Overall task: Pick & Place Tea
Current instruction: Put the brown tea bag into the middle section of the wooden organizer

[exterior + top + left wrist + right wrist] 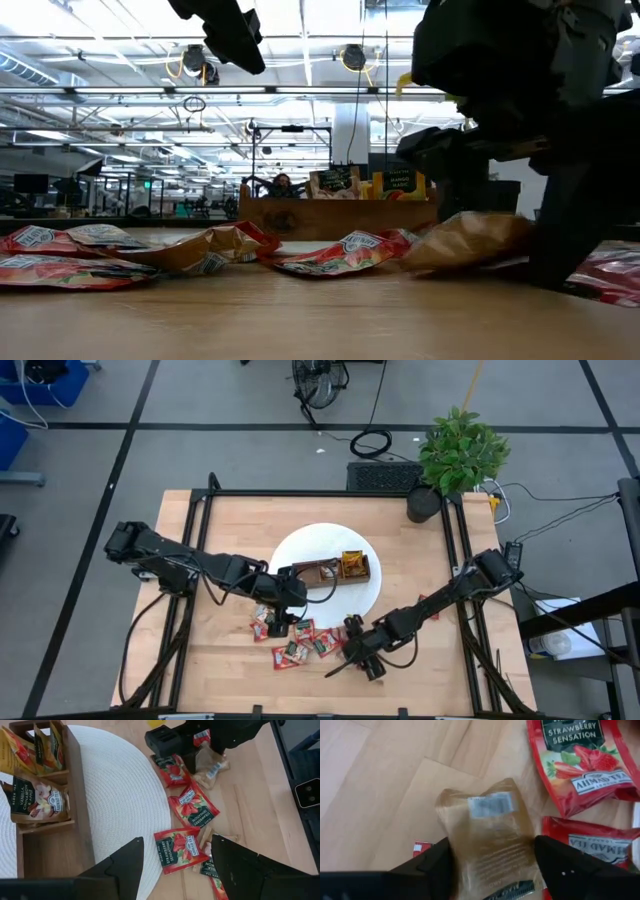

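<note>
One tan tea sachet [490, 840] between parted right pincer [492, 865] fingers, not clamped.

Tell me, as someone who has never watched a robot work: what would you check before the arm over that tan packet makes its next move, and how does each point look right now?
1. Tan paper tea sachet sits between the right gripper fingers: ok.
2. Sachet actually gripped: cannot tell; the fingers flank it, contact unclear.
3. Only one sachet in the grip: cannot tell; red strawberry-printed sachets lie close beside it.
4. Brown wooden three-compartment tray on the round white mat has room: ok, one compartment looks empty.
5. Left gripper out of the way: not ok; it hovers open at the mat's edge near the tray, above another red sachet.
</note>
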